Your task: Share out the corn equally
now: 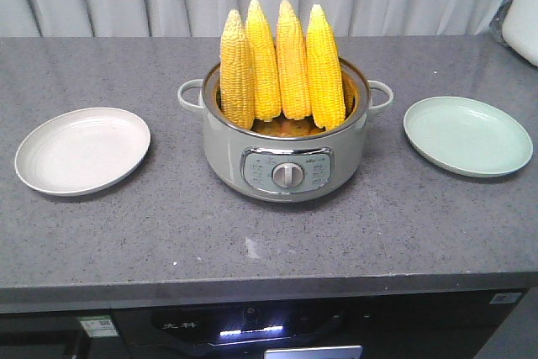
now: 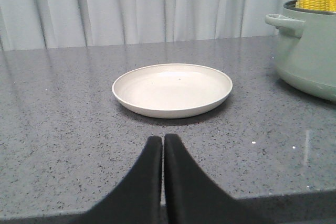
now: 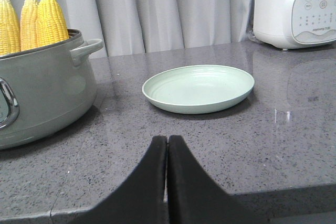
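Several yellow corn cobs (image 1: 282, 65) stand upright, tips up, in a grey-green electric pot (image 1: 286, 153) at the middle of the counter. An empty cream plate (image 1: 82, 150) lies to the pot's left and an empty pale green plate (image 1: 467, 134) to its right. In the left wrist view my left gripper (image 2: 163, 139) is shut and empty, low over the counter's front edge, facing the cream plate (image 2: 172, 88). My right gripper (image 3: 167, 140) is likewise shut and empty, facing the green plate (image 3: 198, 87), with the corn (image 3: 31, 19) at its left. Neither gripper shows in the front view.
A white kitchen appliance (image 3: 294, 6) stands at the counter's back right, behind the green plate. Grey curtains hang behind the counter. The pot's side handles (image 1: 189, 92) stick out left and right. The counter's front edge (image 1: 269, 287) runs just below both grippers.
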Available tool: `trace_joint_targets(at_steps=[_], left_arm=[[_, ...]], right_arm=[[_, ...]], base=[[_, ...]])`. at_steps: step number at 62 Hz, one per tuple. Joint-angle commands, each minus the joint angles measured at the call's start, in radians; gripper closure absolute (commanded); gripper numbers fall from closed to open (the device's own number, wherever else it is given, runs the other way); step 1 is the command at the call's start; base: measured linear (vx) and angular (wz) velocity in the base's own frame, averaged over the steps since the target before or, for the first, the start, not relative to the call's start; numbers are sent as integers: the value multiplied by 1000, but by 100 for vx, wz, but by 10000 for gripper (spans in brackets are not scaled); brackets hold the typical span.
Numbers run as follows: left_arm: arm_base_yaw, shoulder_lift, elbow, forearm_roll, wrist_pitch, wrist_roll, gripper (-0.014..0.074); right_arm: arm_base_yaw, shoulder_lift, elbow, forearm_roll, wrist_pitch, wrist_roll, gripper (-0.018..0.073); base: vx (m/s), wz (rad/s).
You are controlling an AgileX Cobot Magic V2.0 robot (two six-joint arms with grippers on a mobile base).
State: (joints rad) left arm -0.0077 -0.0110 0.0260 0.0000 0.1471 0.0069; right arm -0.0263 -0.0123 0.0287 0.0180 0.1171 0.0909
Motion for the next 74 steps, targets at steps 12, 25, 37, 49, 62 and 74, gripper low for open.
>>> trace_joint_targets(at_steps=[12, 25, 37, 49, 62, 74], left_arm=[[1, -16, 15, 0, -73, -7, 603], [1, -16, 15, 0, -73, -7, 603], [1, -16, 15, 0, -73, -7, 603], [1, -16, 15, 0, -73, -7, 603], [1, -16, 15, 0, -73, -7, 603], [1, -16, 15, 0, -73, -7, 603]], right_arm=[[-4, -4, 7, -7, -73, -10, 565], [-4, -4, 7, -7, -73, -10, 565], [-4, -4, 7, -7, -73, -10, 565], [-4, -4, 7, -7, -72, -10, 565], [-4, -4, 7, -7, -72, -10, 565], [-4, -4, 7, -7, -72, -10, 565]], base=[[4, 0], [4, 0], [4, 1], [3, 1], [3, 1], [3, 1]])
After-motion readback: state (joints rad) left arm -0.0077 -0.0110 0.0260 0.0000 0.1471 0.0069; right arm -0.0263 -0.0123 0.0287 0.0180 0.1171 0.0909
